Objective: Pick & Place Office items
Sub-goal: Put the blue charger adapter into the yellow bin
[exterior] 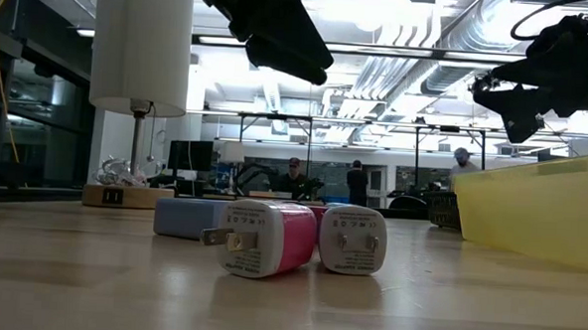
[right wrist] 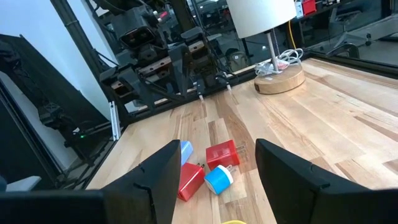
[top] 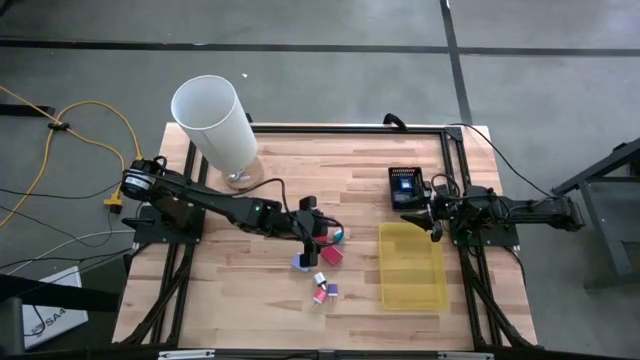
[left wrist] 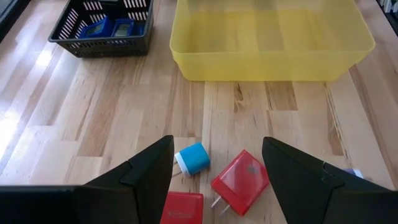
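Left gripper hangs open above the small plug blocks; right arm waits by the tray.

Nearest in the low view lie a small pink-and-white plug block (exterior: pixel 264 239) and a white plug block (exterior: pixel 351 240), touching side by side on the wooden table (exterior: pixel 70 275); both show tiny printed text on their end faces, too small to read. Behind them lies a pale blue block (exterior: pixel 187 218). Above this cluster, at the table's middle, the left gripper (top: pixel 311 236) points down with its fingers spread wide and holding nothing; below them are a cyan plug block (left wrist: pixel 193 158) and two red plug blocks (left wrist: pixel 240 181). Farther off, the right gripper (top: pixel 437 215) hovers over the far end of the yellow translucent rectangular tray (top: pixel 412 266), its fingers apart and empty. A black slotted basket (top: pixel 406 187) stands beyond the tray.
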